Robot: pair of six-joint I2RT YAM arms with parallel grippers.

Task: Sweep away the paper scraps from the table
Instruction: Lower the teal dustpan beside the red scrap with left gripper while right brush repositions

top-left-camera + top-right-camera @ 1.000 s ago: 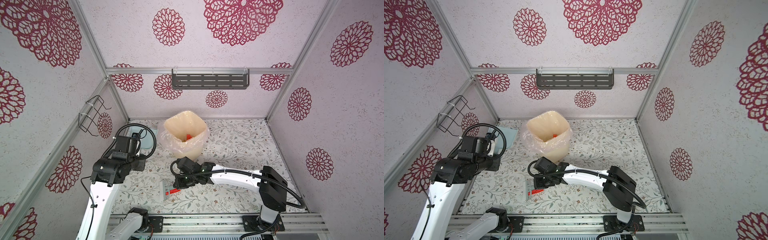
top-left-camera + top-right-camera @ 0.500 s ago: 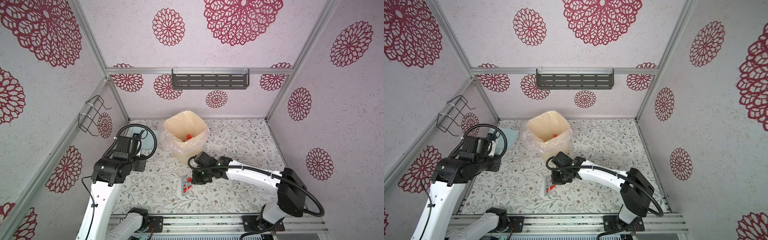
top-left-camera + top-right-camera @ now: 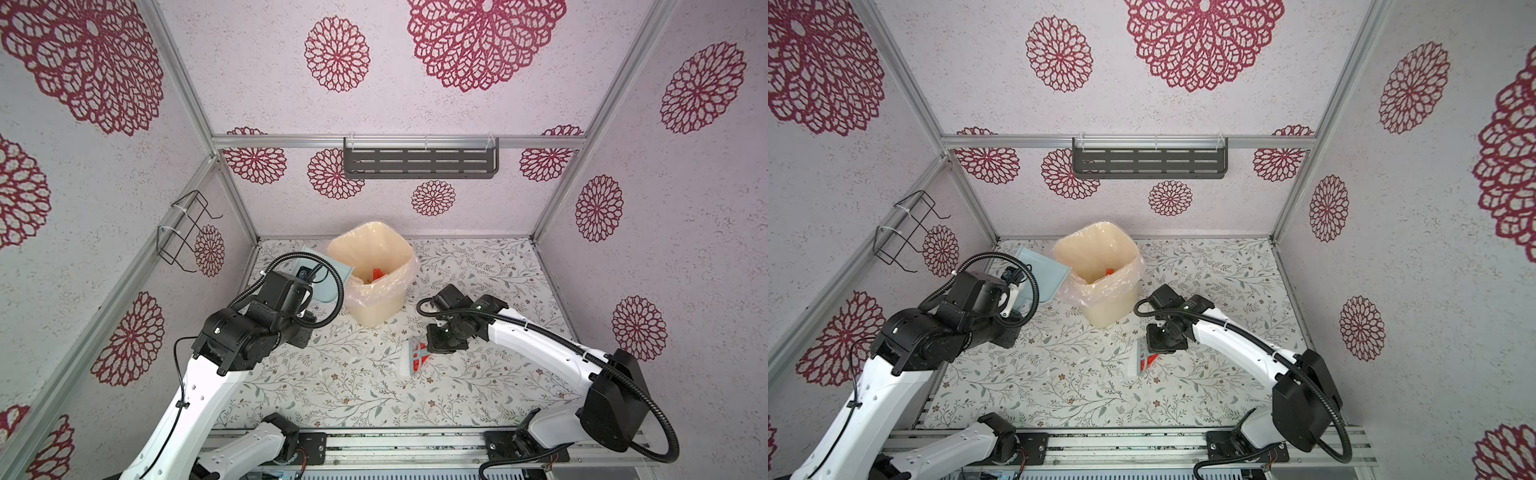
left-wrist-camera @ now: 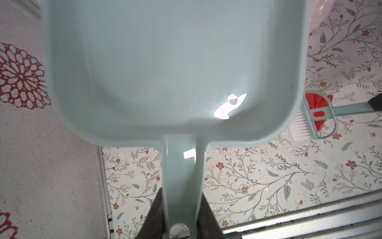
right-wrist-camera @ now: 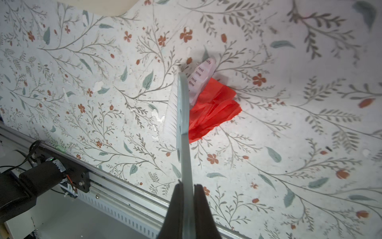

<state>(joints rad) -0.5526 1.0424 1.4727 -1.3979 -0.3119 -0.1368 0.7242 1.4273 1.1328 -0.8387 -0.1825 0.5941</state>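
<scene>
A crumpled red paper scrap (image 5: 213, 107) and a white printed scrap (image 5: 201, 76) lie on the table (image 5: 289, 144), pressed against the head of a small pale brush (image 5: 182, 107). My right gripper (image 5: 187, 192) is shut on the brush's flat handle. In both top views the brush (image 3: 411, 359) and the red scrap (image 3: 423, 352) sit mid-table, just left of the right gripper (image 3: 442, 343). My left gripper (image 4: 182, 198) is shut on the handle of the pale blue dustpan (image 4: 165, 62), held up at the back left (image 3: 1042, 270). The pan's inside looks bare.
A cream bin with a clear liner (image 3: 374, 274) stands at the back centre, with a red scrap (image 3: 378, 273) inside. Tiny white flecks (image 5: 98, 85) dot the table. A metal rail (image 3: 395, 444) runs along the front edge. Walls close in three sides.
My right arm has swept the brush and the scraps across the table from left of centre to right of centre. The left arm and dustpan have moved a little towards the bin.
</scene>
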